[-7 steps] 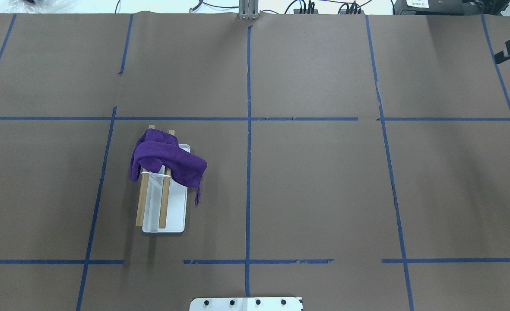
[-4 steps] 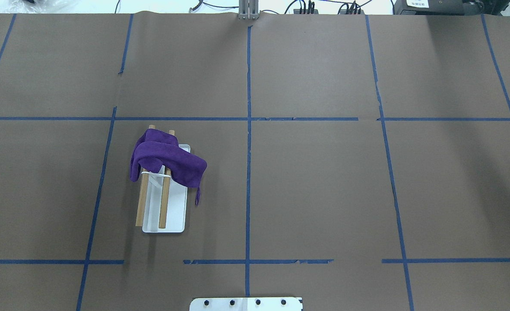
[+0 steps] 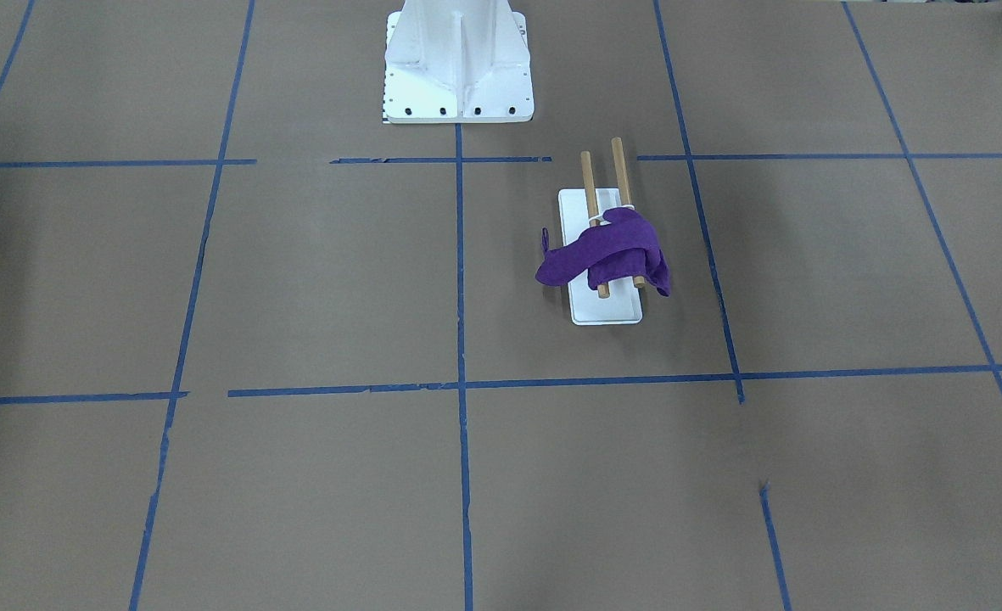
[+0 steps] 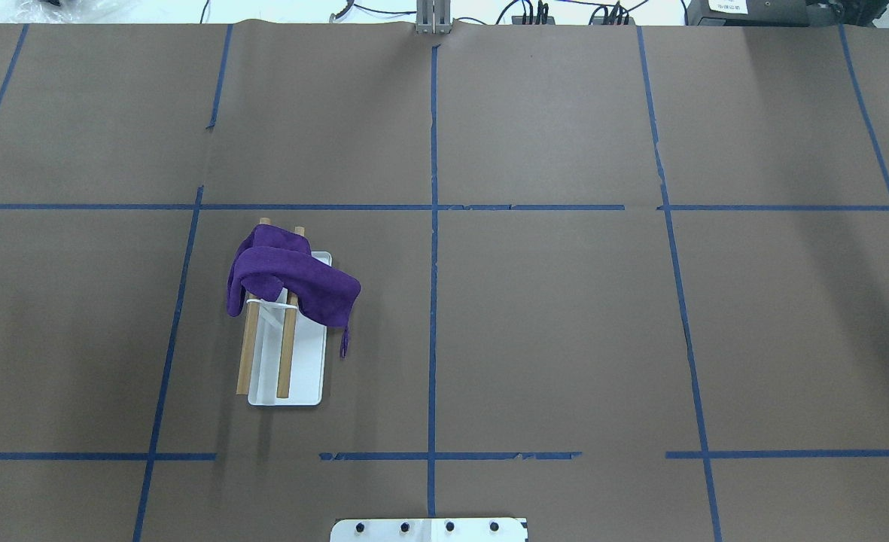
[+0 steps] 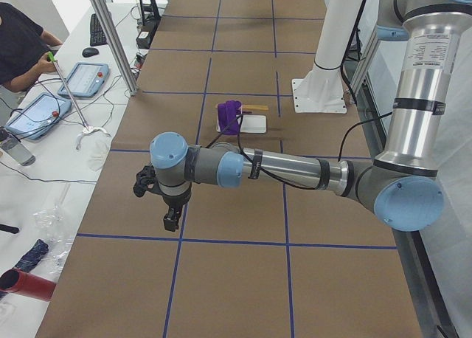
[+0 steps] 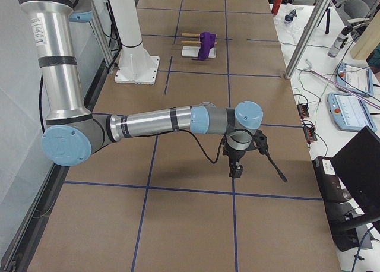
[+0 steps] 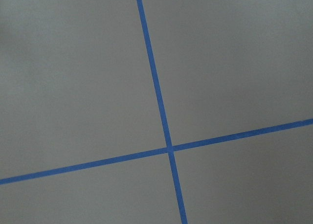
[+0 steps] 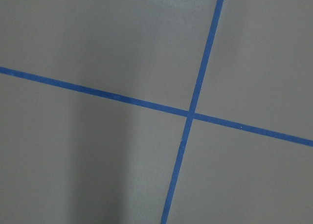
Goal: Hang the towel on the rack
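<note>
Already draped crosswise over the rack (image 4: 305, 369), the towel (image 4: 293, 278) lies well apart from the nearer left hand (image 5: 170, 220), whose opening I cannot tell.

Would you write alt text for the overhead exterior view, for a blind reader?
A purple towel lies bunched across the far end of a small two-dowel rack, left of centre on a brown table gridded with blue tape.
</note>
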